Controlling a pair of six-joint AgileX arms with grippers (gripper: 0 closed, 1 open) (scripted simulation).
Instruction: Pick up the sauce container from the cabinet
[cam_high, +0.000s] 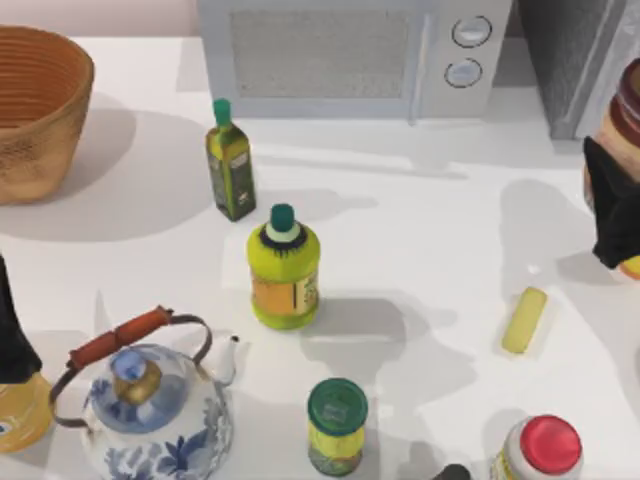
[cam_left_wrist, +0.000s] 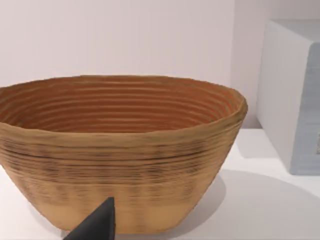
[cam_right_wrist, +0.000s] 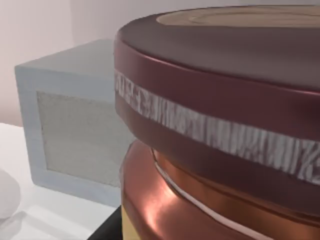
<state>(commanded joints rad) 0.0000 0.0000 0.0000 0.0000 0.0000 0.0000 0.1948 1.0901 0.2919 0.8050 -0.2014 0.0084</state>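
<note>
Basket (cam_high: 35, 110), kettle (cam_high: 150, 410) — bottles to the right

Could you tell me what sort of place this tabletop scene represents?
Probably a rendered kitchen counter: a pale microwave with two round knobs stands at the back of the white table, with a blue-and-white floral kettle and a green-capped dark olive oil bottle on it.

basket (cam_high: 35, 110) far left | microwave (cam_high: 350, 55) behind | kettle (cam_high: 150, 400) front-left

The top view's right edge cuts off the sauce container (cam_high: 628, 100) and cabinet (cam_high: 570, 60).
</note>
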